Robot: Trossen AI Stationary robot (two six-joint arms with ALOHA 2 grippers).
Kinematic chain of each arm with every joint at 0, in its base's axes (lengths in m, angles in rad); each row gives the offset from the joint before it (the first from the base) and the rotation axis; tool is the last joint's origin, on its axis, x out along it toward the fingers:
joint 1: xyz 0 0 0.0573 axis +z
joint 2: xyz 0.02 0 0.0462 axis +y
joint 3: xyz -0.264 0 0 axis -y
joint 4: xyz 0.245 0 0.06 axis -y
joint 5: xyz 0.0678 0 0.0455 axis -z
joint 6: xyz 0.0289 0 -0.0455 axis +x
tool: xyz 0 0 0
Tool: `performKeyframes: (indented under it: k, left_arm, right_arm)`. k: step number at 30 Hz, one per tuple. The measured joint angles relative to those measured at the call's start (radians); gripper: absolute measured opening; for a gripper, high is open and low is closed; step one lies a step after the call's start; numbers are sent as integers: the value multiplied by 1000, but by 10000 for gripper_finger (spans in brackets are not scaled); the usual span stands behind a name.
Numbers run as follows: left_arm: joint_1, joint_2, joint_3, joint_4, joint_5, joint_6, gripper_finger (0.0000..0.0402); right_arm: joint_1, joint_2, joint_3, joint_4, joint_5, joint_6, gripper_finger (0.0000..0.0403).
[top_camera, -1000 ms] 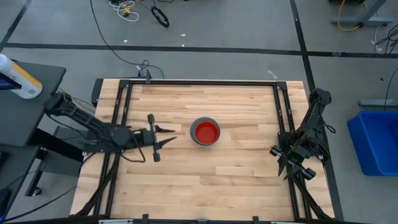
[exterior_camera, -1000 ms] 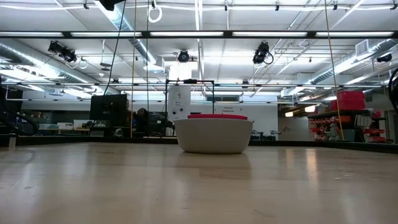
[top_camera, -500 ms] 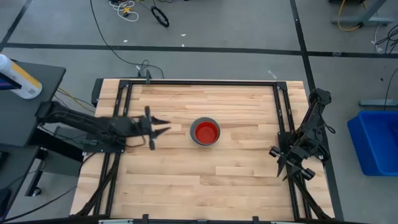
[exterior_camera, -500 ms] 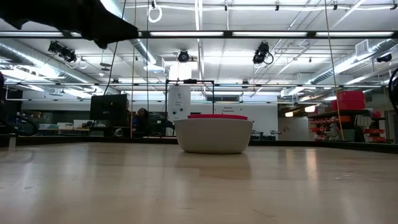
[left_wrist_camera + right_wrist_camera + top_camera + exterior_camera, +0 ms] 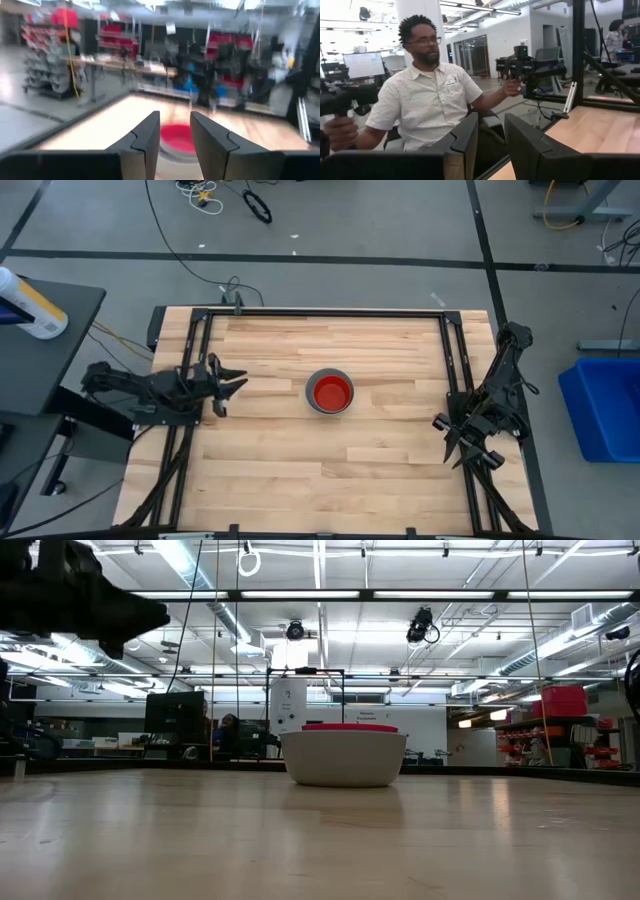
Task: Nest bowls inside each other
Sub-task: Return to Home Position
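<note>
Bowls (image 5: pixel 330 392) sit nested in one stack at the middle of the wooden table (image 5: pixel 300 470), and the job looks finished.

At the far left, the left gripper (image 5: pixel 230 385) hangs over the table's left rail, well apart from the stack. Its wrist view shows only a narrow gap between its fingers (image 5: pixel 147 142), with nothing held.

In the middle, only the grey bowl (image 5: pixel 343 762) on the outside and the red bowl (image 5: pixel 350 727) on top can be seen; any bowls between them are hidden. They look like light, stiff plastic with smooth, slippery sides. The grey rim seems the best place to pinch the stack. The inner bowls probably sit loose and could shift if tilted.

At the right edge, the right gripper (image 5: pixel 458 448) waits folded by the rail, its fingers also narrowly apart and empty. Past them, beyond the table, a person (image 5: pixel 427 100) holds control handles.

Compared with a second ago, the left arm has pulled back from just beside the stack to the left edge, and its claw has stayed as narrow. The stack and the right arm have not moved.
</note>
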Motion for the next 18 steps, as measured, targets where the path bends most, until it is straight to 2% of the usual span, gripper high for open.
performKeyframes:
  k: [6,9,13,15,18]
  left_arm:
    - [-95,18,1,-56,-46,-14,116]
    - [-152,17,2,-58,-137,-5,116]
    - [-220,18,2,-65,-251,6,116]
    - [-249,18,2,-68,-299,7,116]
    - [-282,18,2,-72,-342,8,116]
  right_arm:
    - [0,7,0,-35,31,7,108]
    - [0,6,0,-71,120,-11,106]
    - [-20,6,0,-58,209,-119,106]
    - [-55,6,0,-26,184,-194,108]
    - [-142,6,0,10,70,-263,107]
